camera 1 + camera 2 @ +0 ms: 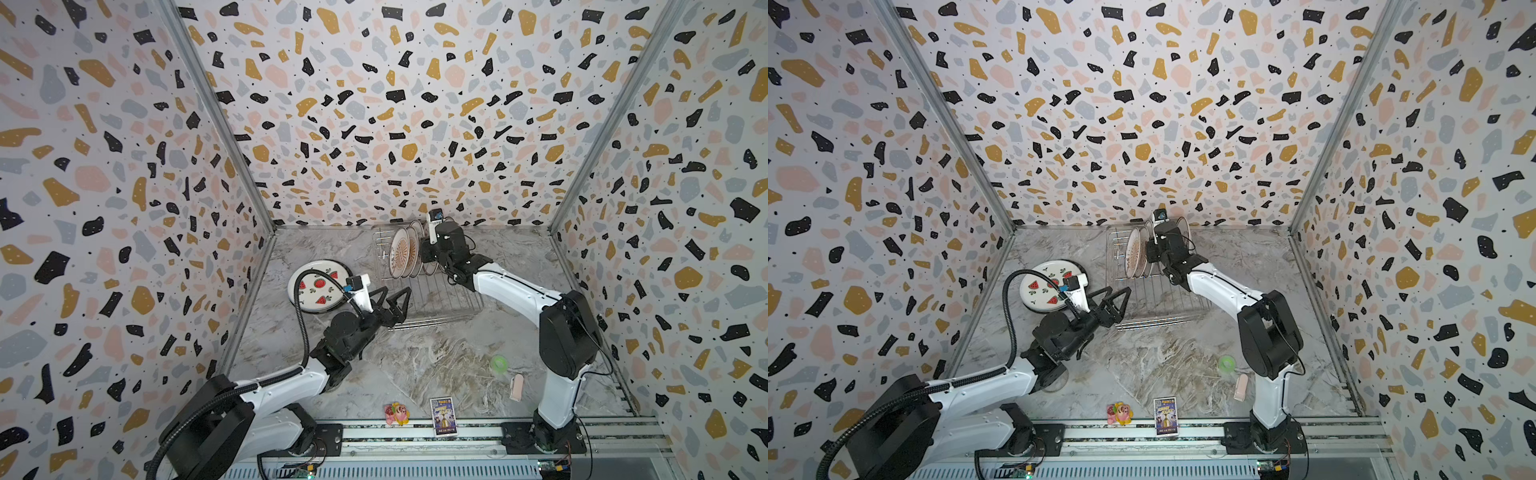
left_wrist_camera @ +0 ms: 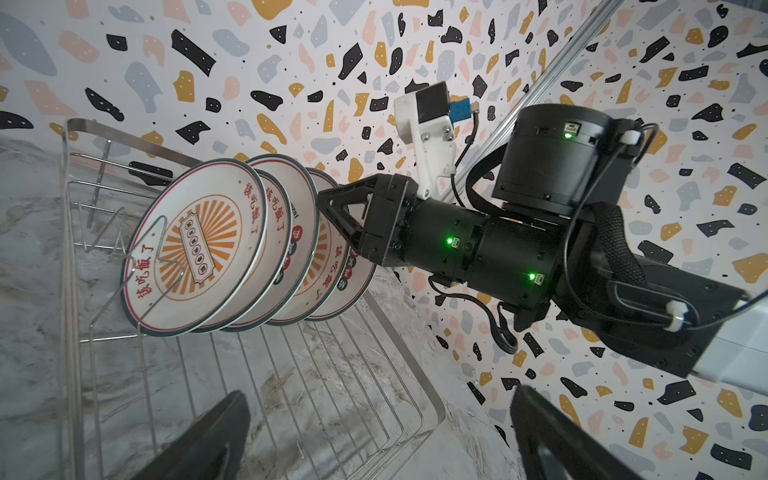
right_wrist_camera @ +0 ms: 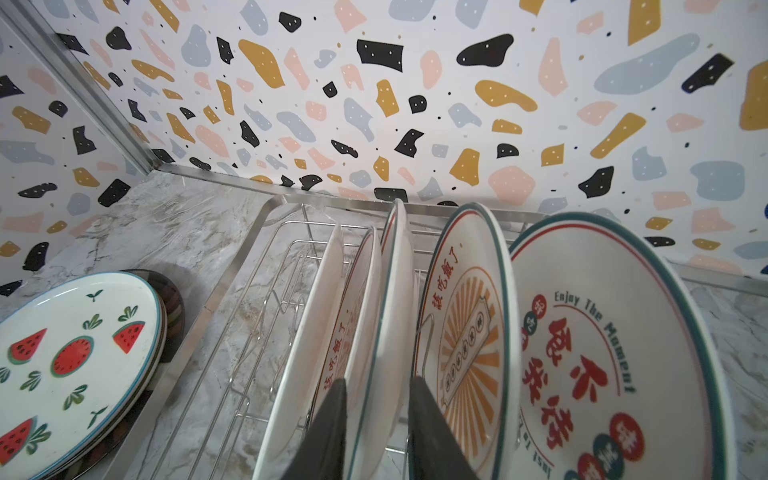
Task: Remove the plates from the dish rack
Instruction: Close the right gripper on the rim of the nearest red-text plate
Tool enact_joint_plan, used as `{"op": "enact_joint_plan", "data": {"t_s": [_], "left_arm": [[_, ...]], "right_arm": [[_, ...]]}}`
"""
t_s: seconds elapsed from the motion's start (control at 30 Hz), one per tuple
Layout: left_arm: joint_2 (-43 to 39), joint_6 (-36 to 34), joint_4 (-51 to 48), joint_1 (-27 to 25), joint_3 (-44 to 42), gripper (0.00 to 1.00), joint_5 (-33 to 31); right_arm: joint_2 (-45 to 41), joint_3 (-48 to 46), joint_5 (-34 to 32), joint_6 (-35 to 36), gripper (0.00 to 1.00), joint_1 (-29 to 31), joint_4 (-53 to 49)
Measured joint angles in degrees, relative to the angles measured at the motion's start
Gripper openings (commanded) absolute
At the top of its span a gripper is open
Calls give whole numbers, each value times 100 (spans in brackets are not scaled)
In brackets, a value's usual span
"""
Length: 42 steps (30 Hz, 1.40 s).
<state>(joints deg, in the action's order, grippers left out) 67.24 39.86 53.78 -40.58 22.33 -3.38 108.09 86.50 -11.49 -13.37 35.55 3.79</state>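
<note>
While plates (image 1: 401, 252) stand edgewise in dish rack (image 1: 440, 307), faces leftward, right gripper (image 3: 378, 382) pinches one; left gripper (image 1: 395, 289) gapes.

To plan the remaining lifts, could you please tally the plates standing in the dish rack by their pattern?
Orange sunburst plates: 3
Enjoy The Moment plates: 2
Total standing in the dish rack: 5

Bare dish rack (image 1: 440, 299) floor in front; close-set upright plates (image 1: 401, 252) at far end.
</note>
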Motion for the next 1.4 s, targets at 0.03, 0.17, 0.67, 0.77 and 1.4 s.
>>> {"op": "enact_joint_plan", "data": {"t_s": [0.03,0.17,0.67,0.77,1.4], "left_arm": [[0,-2,37,0,0,100,0],[-4,0,55,0,0,100,-9],[-203,-7,68,0,-175,100,-192],[-229,-11,63,0,-192,100,-229],[-164,-13,129,0,-262,100,-339]], "right_arm": [[76,94,-44,2,23,15,-52],[407,472,-409,33,22,107,-304],[1320,1821,-1351,90,20,291,-1217],[1381,1836,-1362,63,19,282,-1274],[562,708,-754,-83,28,116,-887]]}}
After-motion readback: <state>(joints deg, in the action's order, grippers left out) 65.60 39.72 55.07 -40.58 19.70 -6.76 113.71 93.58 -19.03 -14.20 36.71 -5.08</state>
